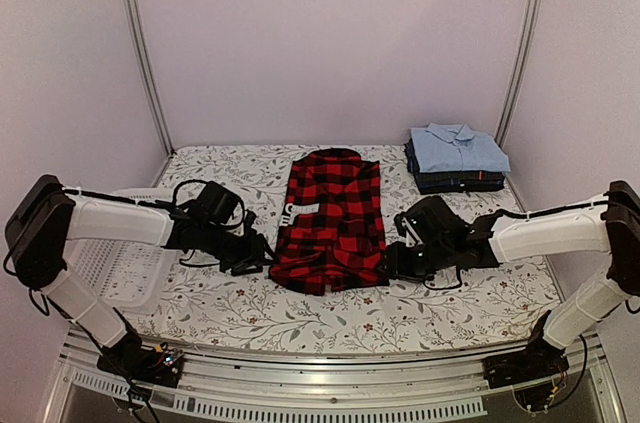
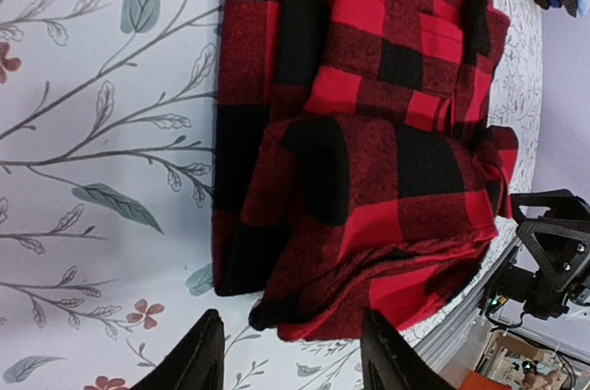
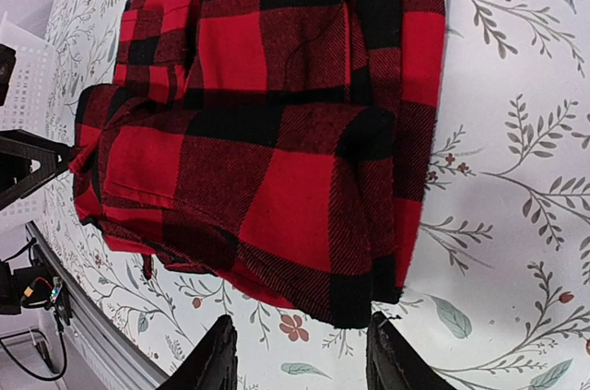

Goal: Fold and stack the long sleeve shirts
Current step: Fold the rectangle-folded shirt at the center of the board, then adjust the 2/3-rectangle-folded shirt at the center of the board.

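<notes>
Table [image 1: 470, 293], floral-print cover. The red-and-black check shirt [image 1: 335, 213] lies flat at the centre, folded into a long strip that runs from near to far, collar at the far end. Its near end is doubled back onto itself, so a thicker band lies across the near edge; both wrist views show this layered fold.

The left gripper [image 1: 243, 263] sits low over the table at the shirt's near-left corner. In the left wrist view its two dark fingers [image 2: 205, 355] stand apart, with the corner of the folded hem lying in the gap between the tips. Neither finger presses on the cloth, and nothing is held.

The right gripper [image 1: 396, 261] is just beside the shirt's near-right corner, mirroring the left. In the right wrist view its fingers [image 3: 219, 358] are likewise parted about halfway. The black-checked corner of the fold reaches in between the tips and is not clamped.

At the far-right corner of the table is a stack of folded collared shirts. A light blue shirt [image 1: 455, 148] is on top, with dark navy shirts [image 1: 458, 181] beneath it. The stack lies well apart from the check shirt.

A white mesh basket [image 1: 112, 273] sits at the near-left edge, partly under the left arm.
</notes>
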Robot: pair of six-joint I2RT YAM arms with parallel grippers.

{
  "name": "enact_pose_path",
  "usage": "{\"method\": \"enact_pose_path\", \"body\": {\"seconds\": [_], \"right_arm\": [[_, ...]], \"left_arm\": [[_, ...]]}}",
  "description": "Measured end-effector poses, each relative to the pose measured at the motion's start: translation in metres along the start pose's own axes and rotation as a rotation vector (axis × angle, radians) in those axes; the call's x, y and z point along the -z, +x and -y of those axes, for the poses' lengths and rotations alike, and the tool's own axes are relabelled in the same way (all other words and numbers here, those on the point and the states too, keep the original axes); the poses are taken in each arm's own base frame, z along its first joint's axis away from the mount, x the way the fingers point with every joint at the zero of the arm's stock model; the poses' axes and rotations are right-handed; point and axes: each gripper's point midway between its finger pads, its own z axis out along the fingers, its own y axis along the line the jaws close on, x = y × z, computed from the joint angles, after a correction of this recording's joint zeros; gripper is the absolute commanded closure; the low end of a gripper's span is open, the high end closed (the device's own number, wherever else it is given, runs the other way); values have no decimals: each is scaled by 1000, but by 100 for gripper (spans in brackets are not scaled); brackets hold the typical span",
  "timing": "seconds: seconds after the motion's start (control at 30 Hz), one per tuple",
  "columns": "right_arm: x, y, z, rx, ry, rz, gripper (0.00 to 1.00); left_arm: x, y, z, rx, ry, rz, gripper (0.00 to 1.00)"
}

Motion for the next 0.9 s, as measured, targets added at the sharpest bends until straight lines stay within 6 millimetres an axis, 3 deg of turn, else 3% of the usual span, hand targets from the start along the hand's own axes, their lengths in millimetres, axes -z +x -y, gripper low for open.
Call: {"method": "enact_pose_path", "body": {"seconds": [0.27, 0.4, 0.57, 0.73, 0.9], "right_arm": [[-12, 6, 9, -4, 32, -25, 56], [-17, 9, 13, -4, 43, -36, 60], [-17, 5, 9, 0, 38, -30, 80], [-15, -9, -7, 19, 11, -7, 98], [-12, -29, -23, 27, -12, 25, 100]], "left_arm": [[-19, 10, -7, 12, -26, -48, 66], [-23, 15, -3, 10, -21, -61, 81], [-23, 16, 2, 14, -5, -68, 99], [-19, 8, 20, -3, 30, -66, 100], [-10, -12, 46, -29, 82, -42, 100]]}}
